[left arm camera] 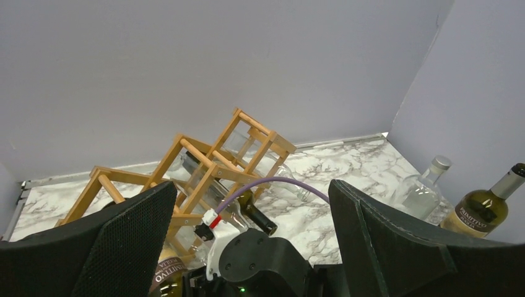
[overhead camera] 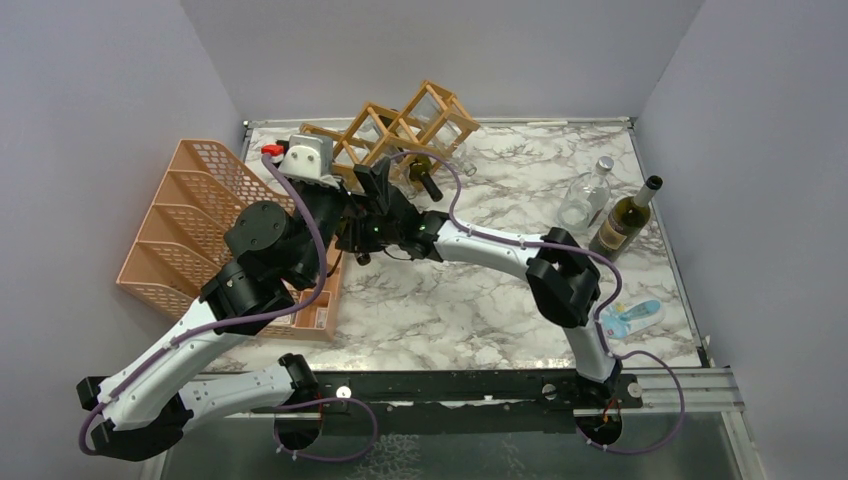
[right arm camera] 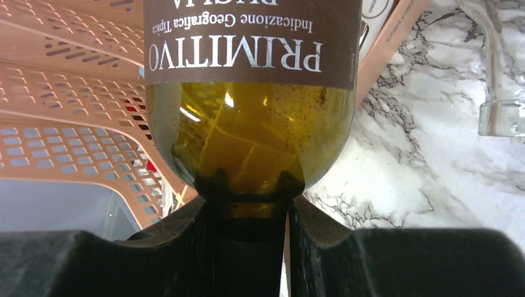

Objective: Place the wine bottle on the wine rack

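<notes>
Wine bottle (right arm camera: 251, 136) clamped in right hand (right arm camera: 247, 213), left hand (left arm camera: 251, 185) apart, two other bottles (overhead camera: 585, 195) (overhead camera: 625, 215) standing.

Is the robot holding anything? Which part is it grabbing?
Yes. The right tool is shut on the Primitivo wine bottle, pinching its neck right by the shoulder. The left tool is open and holds nothing.

The wine rack (overhead camera: 400, 130) is bare light wood, matt and smooth. The wine bottle (right arm camera: 247, 136) is glossy olive-green glass with a matt brown paper label. The right hand (right arm camera: 247, 213) at its neck is matt black plastic. The left hand (left arm camera: 252, 185) has black fingers (left arm camera: 124, 241) with a finely rough, mesh-like face. Left of the rack, the organizer (overhead camera: 190, 230) is salmon-pink perforated plastic. The surface (overhead camera: 480, 300) under the rack is smooth and marble-patterned, with a slight sheen.
</notes>
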Motion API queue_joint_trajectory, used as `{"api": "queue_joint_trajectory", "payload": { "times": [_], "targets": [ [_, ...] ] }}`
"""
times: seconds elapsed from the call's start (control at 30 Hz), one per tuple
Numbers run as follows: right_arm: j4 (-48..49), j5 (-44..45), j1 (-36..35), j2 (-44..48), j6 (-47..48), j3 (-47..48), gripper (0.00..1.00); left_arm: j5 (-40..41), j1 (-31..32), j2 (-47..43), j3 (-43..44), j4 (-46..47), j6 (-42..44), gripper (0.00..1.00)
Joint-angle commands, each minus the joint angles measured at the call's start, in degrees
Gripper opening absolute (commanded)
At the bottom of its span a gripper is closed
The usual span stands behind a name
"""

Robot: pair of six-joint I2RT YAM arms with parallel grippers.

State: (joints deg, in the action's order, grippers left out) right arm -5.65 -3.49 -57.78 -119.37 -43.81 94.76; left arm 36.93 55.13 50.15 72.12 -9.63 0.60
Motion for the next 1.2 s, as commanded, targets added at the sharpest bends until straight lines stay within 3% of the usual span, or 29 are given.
{"api": "queue_joint_trajectory", "payload": {
  "times": [0.0,0.53,0.77,0.9,1.17],
  "targets": [
    [5.9,-1.7,0.5,-0.4,4.5,5.8,0.18,1.0,0.0,-0.6,1.7,-1.4,-0.6,0.99],
    [-2.6,-4.6,4.7,-8.7,6.7,20.9,0.34,0.2,0.0,-1.4,3.0,-3.6,-1.7,0.99],
    [-3.6,-3.5,5.5,-12.0,6.8,25.7,0.48,0.3,0.0,-1.7,2.9,-3.9,-1.7,0.99],
    [-4.1,-2.7,5.6,-12.5,7.3,26.2,0.54,0.6,0.0,-1.9,2.9,-3.9,-1.6,0.99],
    [-5.2,-1.3,5.6,-10.8,8.1,24.0,0.55,0.6,0.0,-1.7,2.6,-3.3,-0.9,0.99]
  ]
}}
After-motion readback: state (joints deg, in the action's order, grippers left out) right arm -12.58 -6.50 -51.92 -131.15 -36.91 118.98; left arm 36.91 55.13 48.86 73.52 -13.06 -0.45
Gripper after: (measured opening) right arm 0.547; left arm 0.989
